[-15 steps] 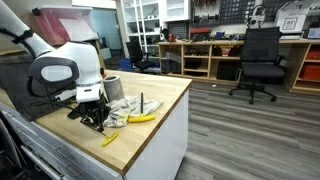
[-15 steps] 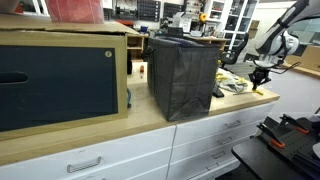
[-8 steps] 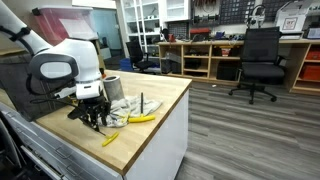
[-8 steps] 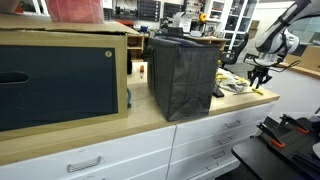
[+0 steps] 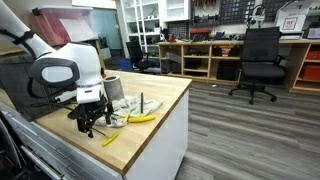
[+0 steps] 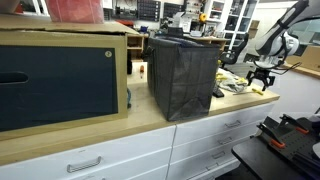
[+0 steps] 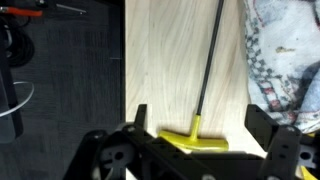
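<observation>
The T-shaped tool with a yellow plastic handle and a long dark metal shaft lies flat on the light wooden worktop. In the wrist view its handle sits at 6 o'clock, and the shaft runs away toward 12, leaning slightly to 1 o'clock. We judge it light and stiff. The thin round shaft would likely roll or slip under a pinch, so the broader yellow crossbar, or the shaft just above it, looks like the surer place to take hold. The handle seems matte and the shaft plain and straight, and its far tip passes out of the picture.

The end effector stands released. Its black fingers are spread wide to either side of the handle low in the wrist view, and we see no contact with the tool. In both exterior views the end effector hangs low over the worktop's end.

A crumpled white cloth with a dark printed pattern lies at 2 o'clock, just beside the shaft. At 9 o'clock the worktop edge drops to dark floor.
</observation>
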